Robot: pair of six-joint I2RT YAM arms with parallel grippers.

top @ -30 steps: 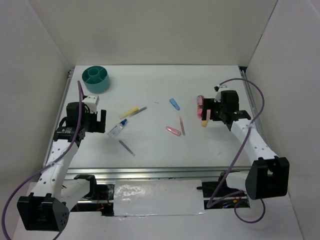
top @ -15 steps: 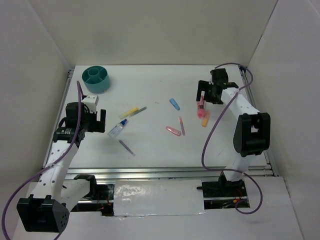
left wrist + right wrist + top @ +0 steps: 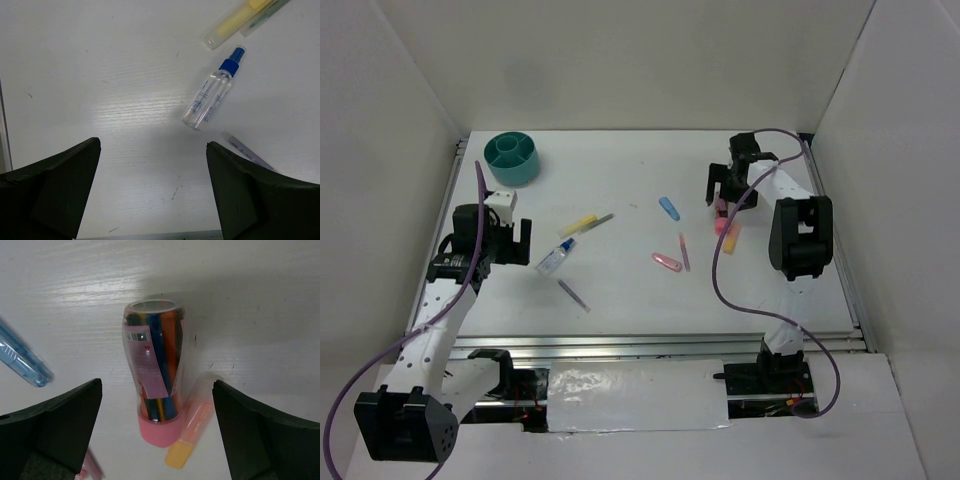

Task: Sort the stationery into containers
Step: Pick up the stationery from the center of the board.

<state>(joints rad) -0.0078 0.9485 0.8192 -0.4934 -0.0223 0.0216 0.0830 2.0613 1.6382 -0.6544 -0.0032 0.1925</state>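
Stationery is spread across the white counter (image 3: 620, 165), and none of it is yet in the teal tub (image 3: 513, 158), which is set at the far left corner, well apart from every item, so each piece must be carried to it. Nearer, the left fingers (image 3: 523, 241) are held released and wide above bare counter with nothing between them. The blue-capped bottle (image 3: 210, 100) is seen lying just ahead and to their right, which suggests a stance made ready for it. Beyond the bottle the yellow highlighter (image 3: 231, 23) is laid flat, and the thin purple pen (image 3: 248, 156) lies near the right-hand finger. Toward the middle, the small blue piece (image 3: 668, 207), the pink clip (image 3: 666, 262) and the pink pen (image 3: 684, 252) lie loose. At the far right, the right fingers (image 3: 728, 192) are likewise spread and empty, poised over a clear tube (image 3: 154, 365) of coloured markers that lies on its side. The gap appears to be set wider than the tube so that it can be straddled. An orange-and-pink marker (image 3: 192, 432) rests against the tube's pink base and is judged likely to be nudged when the tube is gripped.
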